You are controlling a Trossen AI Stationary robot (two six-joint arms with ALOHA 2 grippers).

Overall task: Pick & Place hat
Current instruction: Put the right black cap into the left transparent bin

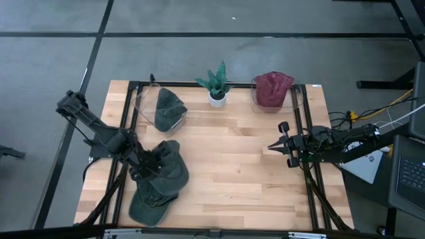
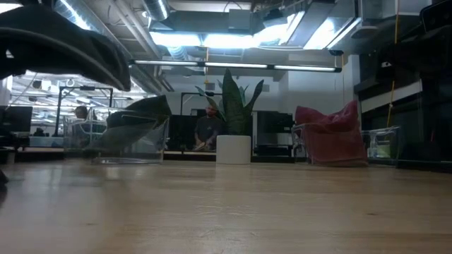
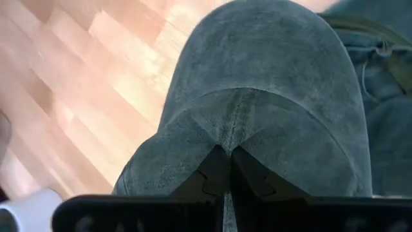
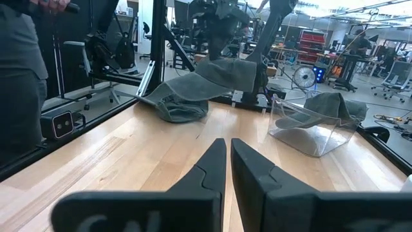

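The left gripper (image 1: 147, 167) has pinched a green cap (image 1: 169, 169) and holds it up off the wooden table (image 1: 232, 166).

Its two fingers (image 3: 215, 177) are squeezed tight on the cap's cloth, near the table's front left corner. Another green cap (image 1: 149, 204) lies on the table just beside it. A third green cap (image 1: 167, 106) sits in a clear bin (image 1: 143, 99) at the back. A little potted plant (image 1: 218, 85) stands between that bin and a bin with a red cap (image 1: 272, 87). The right gripper (image 1: 273, 146) waits at the right side, fingers nearly closed, holding nothing.
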